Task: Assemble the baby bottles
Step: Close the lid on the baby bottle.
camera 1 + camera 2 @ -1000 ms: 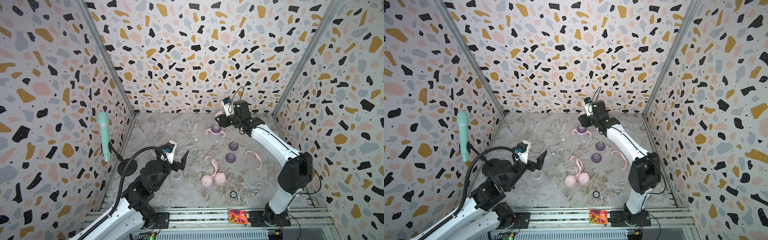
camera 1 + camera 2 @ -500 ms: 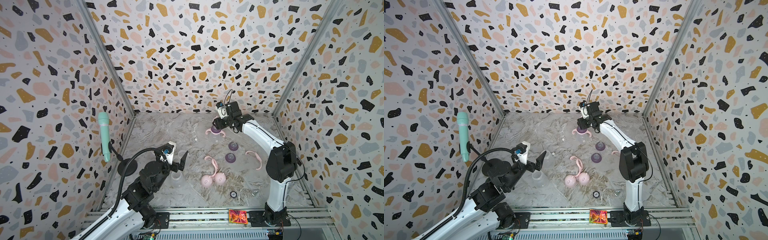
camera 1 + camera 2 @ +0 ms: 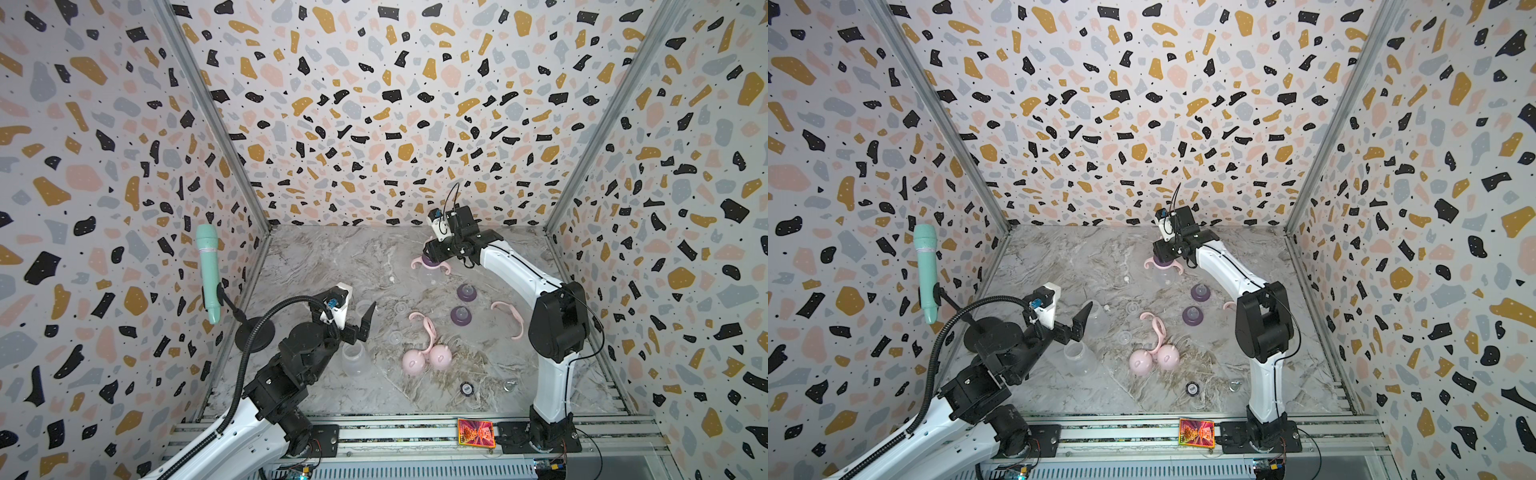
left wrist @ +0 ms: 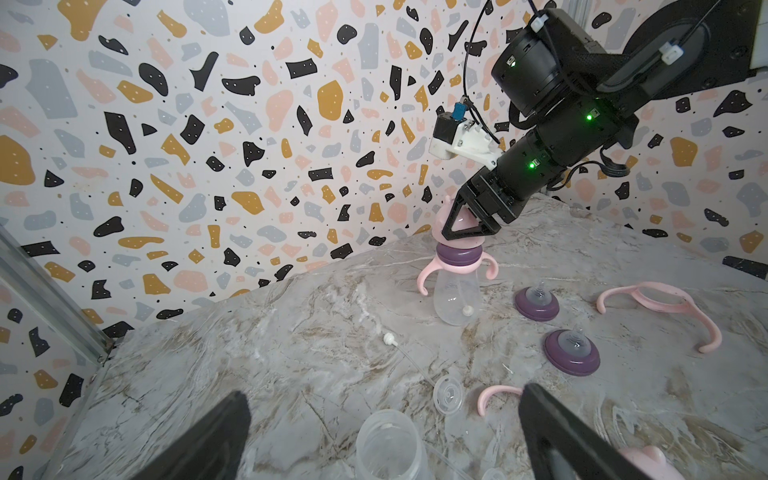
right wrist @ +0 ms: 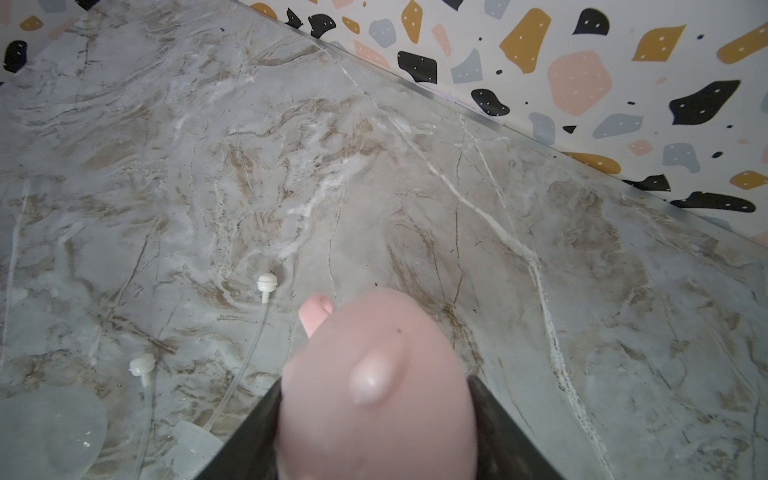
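At the back wall, both top views: bottle (image 3: pixel 428 272) (image 3: pixel 1163 276) stands upright, purple collar and pink handles fitted. Right gripper (image 3: pixel 432 254) sits on its top; the grip itself is hidden from here. Two loose collars (image 3: pixel 466 292) lie near the bottle, toward the arm bases. One loose ring (image 3: pixel 508 318) lies past them. A second ring (image 3: pixel 424 328) lies further front of the bottle and runs down between two loose caps (image 3: pixel 413 362). Left gripper (image 3: pixel 358 322) hangs well apart from the bottle, above an open bottle (image 3: pixel 353 358).

Left wrist view: left gripper (image 4: pixel 382 401) is spread wide and grips nothing. The open bottle (image 4: pixel 388 444) stands mouth up between its fingers (image 4: pixel 216 440); contact cannot be told. Far behind it, the right gripper (image 4: pixel 461 226) clamps the cap (image 4: pixel 446 216), which rests on the bottle's (image 4: pixel 455 295) collar. Loose collars (image 4: pixel 536 303) and ring (image 4: pixel 660 307) lie beside the bottle.

Right wrist view: cap (image 5: pixel 374 382) fills the gap of the right gripper (image 5: pixel 374 415), with both fingers (image 5: pixel 253 436) pressed to its sides. A white-tipped straw (image 5: pixel 266 286) lies on the table just beyond the cap.
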Motion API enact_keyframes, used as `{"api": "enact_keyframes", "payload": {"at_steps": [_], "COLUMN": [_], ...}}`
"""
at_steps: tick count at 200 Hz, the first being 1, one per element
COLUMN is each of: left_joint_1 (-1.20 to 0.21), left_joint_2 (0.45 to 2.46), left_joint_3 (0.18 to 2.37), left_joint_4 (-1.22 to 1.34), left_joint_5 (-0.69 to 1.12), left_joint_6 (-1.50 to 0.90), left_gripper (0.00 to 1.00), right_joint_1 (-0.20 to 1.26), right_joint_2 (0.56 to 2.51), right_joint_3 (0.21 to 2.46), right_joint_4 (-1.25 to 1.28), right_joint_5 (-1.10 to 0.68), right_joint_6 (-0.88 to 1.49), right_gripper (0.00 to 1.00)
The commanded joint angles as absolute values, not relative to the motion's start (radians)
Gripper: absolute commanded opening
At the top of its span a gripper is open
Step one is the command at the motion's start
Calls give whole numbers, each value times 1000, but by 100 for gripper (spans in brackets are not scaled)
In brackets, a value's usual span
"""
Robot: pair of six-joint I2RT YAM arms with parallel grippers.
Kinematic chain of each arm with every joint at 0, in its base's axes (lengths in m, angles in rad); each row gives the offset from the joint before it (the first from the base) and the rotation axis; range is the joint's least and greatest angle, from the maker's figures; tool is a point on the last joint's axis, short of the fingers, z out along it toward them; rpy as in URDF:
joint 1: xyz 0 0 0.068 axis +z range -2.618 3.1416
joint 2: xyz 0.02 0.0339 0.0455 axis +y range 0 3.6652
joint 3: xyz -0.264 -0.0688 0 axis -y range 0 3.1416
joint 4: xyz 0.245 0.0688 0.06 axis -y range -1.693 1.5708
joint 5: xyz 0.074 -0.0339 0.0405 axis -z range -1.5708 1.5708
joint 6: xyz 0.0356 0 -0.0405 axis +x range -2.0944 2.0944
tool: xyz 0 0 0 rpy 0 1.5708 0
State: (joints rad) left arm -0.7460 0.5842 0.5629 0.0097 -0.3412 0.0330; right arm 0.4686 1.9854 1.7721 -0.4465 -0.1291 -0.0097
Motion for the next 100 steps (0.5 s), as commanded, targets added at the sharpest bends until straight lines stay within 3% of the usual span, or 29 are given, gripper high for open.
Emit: {"api": "enact_keyframes", "payload": {"at_steps": [1, 100], "left_joint_1": [-741, -742], "left_joint_2": [578, 585], "left_joint_3": [559, 558], "left_joint_4": [58, 57], "left_joint_5": [-344, -338], "left_joint_6": [40, 40], "left_gripper": [100, 100], "right_joint_1": [475, 474], "right_joint_2": [1991, 1968], "right_joint_3": [1788, 1769], "right_joint_4": [-465, -459], "right_joint_5": [-119, -111], "right_joint_6": [-26, -28], "right_gripper": [47, 58]}}
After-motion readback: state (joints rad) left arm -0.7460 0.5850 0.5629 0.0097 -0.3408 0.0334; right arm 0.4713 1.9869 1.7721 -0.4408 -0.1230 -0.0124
